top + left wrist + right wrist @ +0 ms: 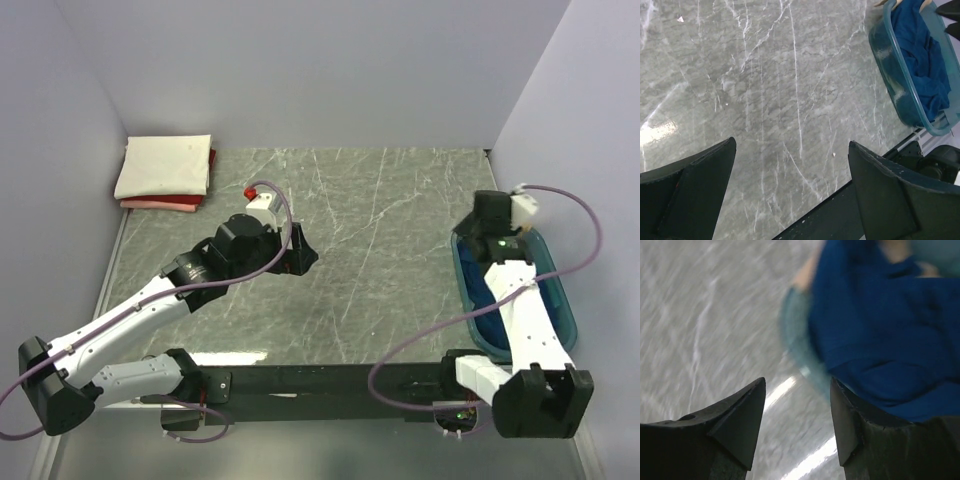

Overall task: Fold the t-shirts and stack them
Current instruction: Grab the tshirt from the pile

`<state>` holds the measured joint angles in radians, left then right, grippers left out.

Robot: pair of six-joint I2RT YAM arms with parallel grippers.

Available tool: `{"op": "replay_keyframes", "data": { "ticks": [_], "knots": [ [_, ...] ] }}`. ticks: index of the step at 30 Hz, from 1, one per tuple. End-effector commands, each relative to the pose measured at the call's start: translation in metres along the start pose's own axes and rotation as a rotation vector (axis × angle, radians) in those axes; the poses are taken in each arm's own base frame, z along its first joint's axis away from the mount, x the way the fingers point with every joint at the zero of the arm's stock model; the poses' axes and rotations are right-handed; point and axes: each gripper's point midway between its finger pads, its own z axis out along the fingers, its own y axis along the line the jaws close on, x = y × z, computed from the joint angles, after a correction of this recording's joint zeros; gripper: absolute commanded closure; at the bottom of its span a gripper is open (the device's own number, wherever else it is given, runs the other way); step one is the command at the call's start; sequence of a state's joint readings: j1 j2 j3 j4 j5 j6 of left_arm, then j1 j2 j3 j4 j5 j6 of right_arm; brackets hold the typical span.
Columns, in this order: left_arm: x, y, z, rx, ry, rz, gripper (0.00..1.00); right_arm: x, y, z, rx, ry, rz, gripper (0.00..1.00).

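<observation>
One grey marble surface (380,260) carries a teal tub (568,298) at its right edge, long axis running near to far. Well apart from the tub, at the far left corner, a folded cream t-shirt (163,165) lies on a red t-shirt (172,204). Inside the tub sits a crumpled dark blue t-shirt (920,55). The right gripper (797,390), jaws well apart and empty, hovers at the tub's rim with the cloth just beyond; this arm is nearer. The left gripper (792,145), spread wide and empty, hangs over bare surface left of the tub.
</observation>
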<state>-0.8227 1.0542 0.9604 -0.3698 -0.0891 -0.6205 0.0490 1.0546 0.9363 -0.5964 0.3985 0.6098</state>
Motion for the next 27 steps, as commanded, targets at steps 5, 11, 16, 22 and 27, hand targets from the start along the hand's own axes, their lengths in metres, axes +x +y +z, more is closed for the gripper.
{"op": "replay_keyframes", "data": {
  "ticks": [5, 11, 16, 22, 27],
  "knots": [
    [-0.018, -0.014, -0.02, 0.056, -0.038, 0.055, 0.0, -0.029, -0.107, 0.034, 0.39, -0.021, 0.313, 0.39],
    [-0.011, -0.011, -0.015, 0.052, -0.008, 0.073, 0.01, -0.007, -0.126, 0.077, 0.43, 0.053, 0.437, 0.39],
    [-0.011, -0.009, -0.014, 0.044, -0.013, 0.077, 0.0, 0.02, -0.133, 0.102, 0.422, 0.121, 0.475, 0.42],
    [-0.007, -0.007, -0.01, 0.033, 0.002, 0.074, 0.01, 0.034, -0.132, 0.106, 0.404, 0.147, 0.481, 0.48],
    [-0.006, -0.006, -0.009, 0.03, 0.0, 0.068, 0.01, 0.025, -0.127, 0.095, 0.367, 0.129, 0.474, 0.9]
  ]
}}
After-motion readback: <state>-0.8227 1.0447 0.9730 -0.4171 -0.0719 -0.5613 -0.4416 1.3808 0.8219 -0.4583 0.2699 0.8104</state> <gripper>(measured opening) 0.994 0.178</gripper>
